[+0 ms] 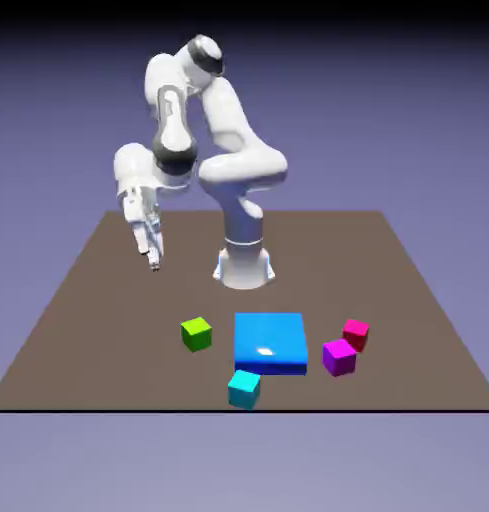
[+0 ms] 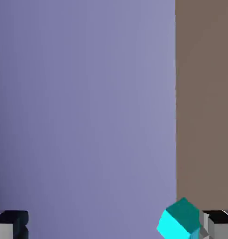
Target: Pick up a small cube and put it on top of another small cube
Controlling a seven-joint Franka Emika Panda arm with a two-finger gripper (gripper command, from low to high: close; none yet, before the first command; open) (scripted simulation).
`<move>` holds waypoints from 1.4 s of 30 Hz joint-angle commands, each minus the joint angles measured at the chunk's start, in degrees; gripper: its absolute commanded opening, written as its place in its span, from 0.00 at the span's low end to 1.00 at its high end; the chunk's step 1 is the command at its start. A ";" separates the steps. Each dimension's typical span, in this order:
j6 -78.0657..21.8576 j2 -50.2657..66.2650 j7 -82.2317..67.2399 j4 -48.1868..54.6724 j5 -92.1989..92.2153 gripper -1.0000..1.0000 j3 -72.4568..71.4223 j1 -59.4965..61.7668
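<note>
Nearest the camera in the exterior view, close to the front edge of the desk [image 1: 108,330], a cyan cube [image 1: 244,388] is seen, and just behind it a flat blue block [image 1: 271,342]. To the exterior view's left of that block, apart from it, the small lime-green cube [image 1: 196,333] is found resting flat on the desk; nothing lies on it or touches it. On the block's other side a magenta cube [image 1: 339,356] and a pinker cube [image 1: 355,332] are set close together.

Farther back, and a little more toward the exterior view's left, the end effector [image 1: 151,256] is held in the air, its fingers pointing down and slightly outward. It is released and nothing is carried between its fingers. From it, the lime-green cube lies toward the camera and somewhat to the exterior view's right, lower down, with bare desk between them; the two are well apart.

In the hand view the lime-green cube is not shown at all. Only backdrop, a strip of desk and the two grey fingertips, the cyan cube [image 2: 180,220] beside the right one, are seen, so the hand is judged not to be aimed at its target. A swing forward and down over the lime-green cube is judged to be needed before any grasp. Being a cube, no long axis is offered.
</note>
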State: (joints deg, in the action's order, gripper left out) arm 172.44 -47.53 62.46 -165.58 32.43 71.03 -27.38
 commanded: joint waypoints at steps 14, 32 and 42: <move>-0.64 -6.09 8.19 -1.87 13.27 0.50 29.07 -10.93; 11.32 -22.13 6.90 1.99 14.81 0.00 44.33 -22.37; -5.24 -1.38 10.34 -1.59 24.58 0.00 34.46 -19.09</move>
State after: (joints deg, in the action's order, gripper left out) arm 167.23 -48.91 72.83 -167.17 56.97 105.49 -46.47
